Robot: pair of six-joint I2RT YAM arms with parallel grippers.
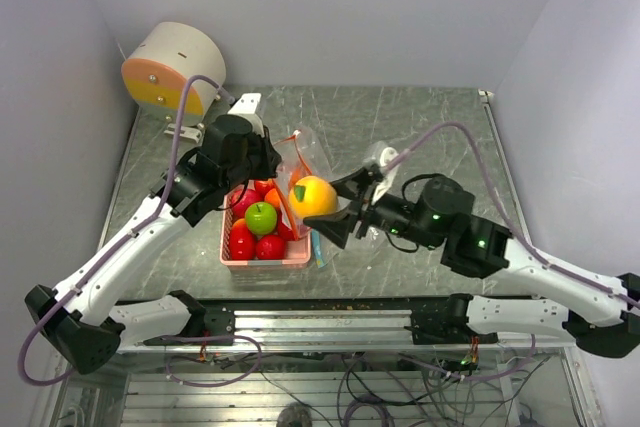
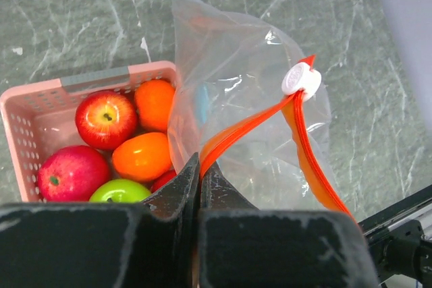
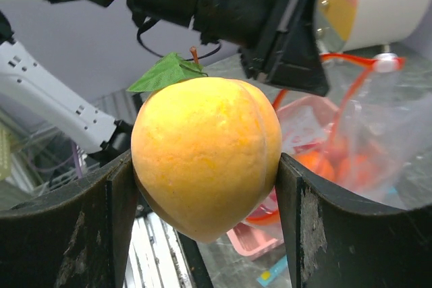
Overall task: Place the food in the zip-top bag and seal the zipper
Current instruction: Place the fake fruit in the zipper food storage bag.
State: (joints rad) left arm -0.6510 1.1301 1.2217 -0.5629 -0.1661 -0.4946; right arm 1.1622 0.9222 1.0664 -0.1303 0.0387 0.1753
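Our right pincer (image 1: 330, 209) is clamped wide around the yellow fruit (image 3: 206, 156), which hangs at the centre of the top view, just right of the bag (image 2: 243, 99); we judge the coming move runs left and down into its mouth. Our left pincer (image 2: 200, 187) is pinched tight on the orange zipper (image 2: 243, 129), whose long axis climbs from lower centre to the white slider (image 2: 301, 79) at upper right, beside the basket (image 2: 40, 99). We find no readable writing.
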